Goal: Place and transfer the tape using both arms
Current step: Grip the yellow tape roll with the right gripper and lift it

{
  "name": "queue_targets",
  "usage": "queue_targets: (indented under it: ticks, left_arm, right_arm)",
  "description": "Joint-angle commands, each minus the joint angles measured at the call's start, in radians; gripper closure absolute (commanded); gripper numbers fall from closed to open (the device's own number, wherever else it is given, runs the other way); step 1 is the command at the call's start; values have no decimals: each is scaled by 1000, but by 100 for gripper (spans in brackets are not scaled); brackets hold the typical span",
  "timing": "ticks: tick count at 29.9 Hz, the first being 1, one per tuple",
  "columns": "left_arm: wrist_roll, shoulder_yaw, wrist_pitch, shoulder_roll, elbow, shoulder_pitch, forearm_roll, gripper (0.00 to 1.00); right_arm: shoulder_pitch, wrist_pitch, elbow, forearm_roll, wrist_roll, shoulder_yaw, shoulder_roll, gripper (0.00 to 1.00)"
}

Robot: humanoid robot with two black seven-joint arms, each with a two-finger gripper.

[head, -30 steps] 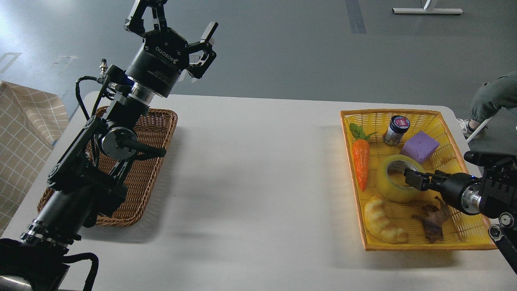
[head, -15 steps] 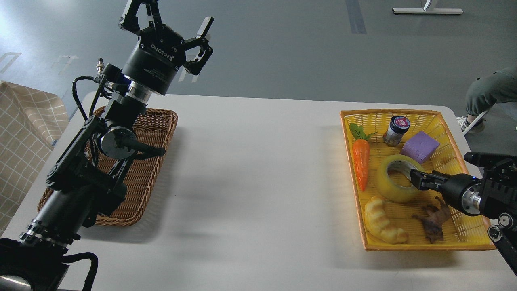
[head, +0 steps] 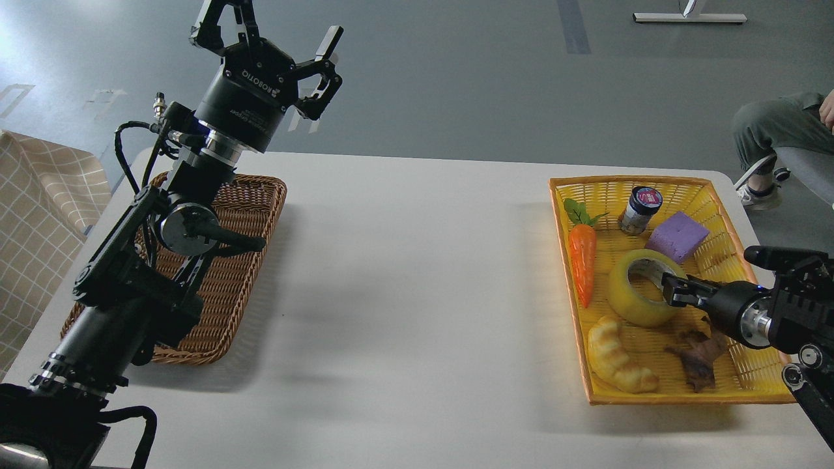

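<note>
The tape (head: 633, 301), a thick translucent yellow roll with a grey-white core, lies in the yellow basket (head: 651, 184) at the right. My right gripper (head: 675, 290) reaches in from the right, its dark fingers at the roll's right rim and core opening. I cannot tell whether they pinch the wall. My left gripper (head: 273, 27) is open and empty, raised high above the far end of the brown wicker basket (head: 251, 241) on the left.
The yellow basket also holds a carrot (head: 582, 257), a small jar (head: 638, 209), a purple block (head: 677, 236), a pale croissant (head: 618, 356) and a brown toy (head: 697, 355). A seated person's legs (head: 775, 133) are at the far right. White table (head: 417, 273).
My right gripper came down a little and closed partway at the roll's right rim. My left gripper shifted slightly left and up. The person's leg moved.
</note>
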Motion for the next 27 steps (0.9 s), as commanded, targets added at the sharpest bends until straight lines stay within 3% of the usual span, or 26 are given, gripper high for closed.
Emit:
queue_targets:
  ticks: [1,5,13,23,27]
  left_arm:
    - [1,0,0,-4,0,1,0,2]
    - [-1,0,0,-2,0,1,0,2]
    - [-1,0,0,2,0,1,0,2]
    - [-1,0,0,4,0,1,0,2]
    - [-2,1,0,2,0,3,0,2]
  right_arm:
    - [0,0,-1,0,1,1,4,66]
    - [0,0,0,0,6,1,9,67]
    - [0,0,2,0,10,4,18,83]
    - [1,0,17,0,18,14,14,83]
    - [-3,0,83,23,27,47,-41,82]
